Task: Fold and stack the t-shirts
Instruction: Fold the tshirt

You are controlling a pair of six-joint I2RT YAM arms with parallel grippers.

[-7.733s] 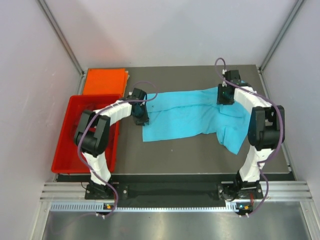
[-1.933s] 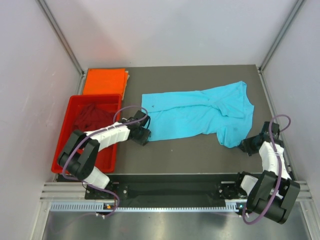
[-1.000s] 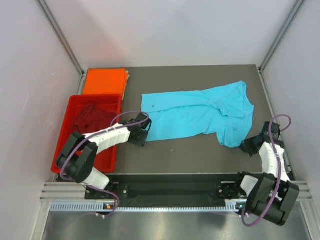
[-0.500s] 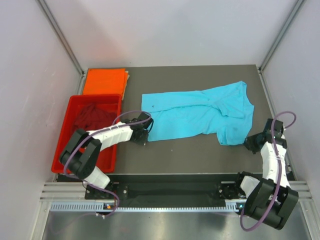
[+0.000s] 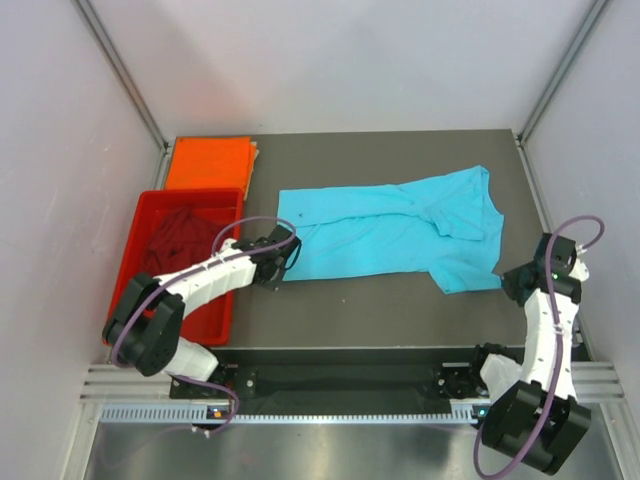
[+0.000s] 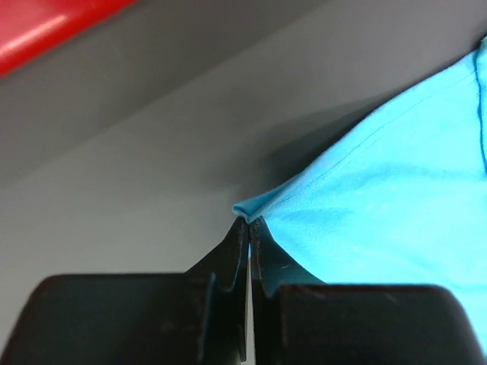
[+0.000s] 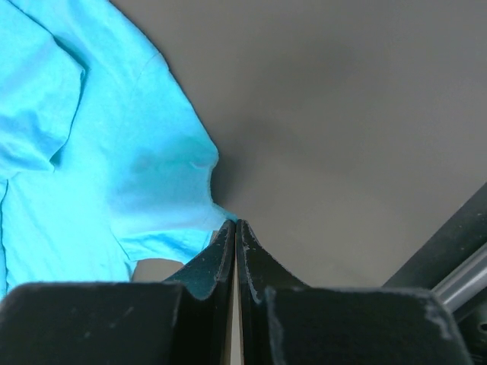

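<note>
L gripper (image 6: 249,222) clamped on turquoise tee (image 5: 390,232) corner, R gripper (image 7: 236,223) on sleeve edge

- Turquoise-blue t-shirt (image 5: 390,228): spread wide and wrinkled across mid-frame on the surface (image 5: 400,310), with its lower-left corner pinched in the left claw (image 6: 249,224) and its lower-right corner in the right claw (image 7: 235,225).
- Bright orange t-shirt (image 5: 208,163): folded into a flat rectangle, upper left.
- Dark maroon t-shirt (image 5: 180,235): crumpled heap inside the red tray (image 5: 125,270), left.
</note>
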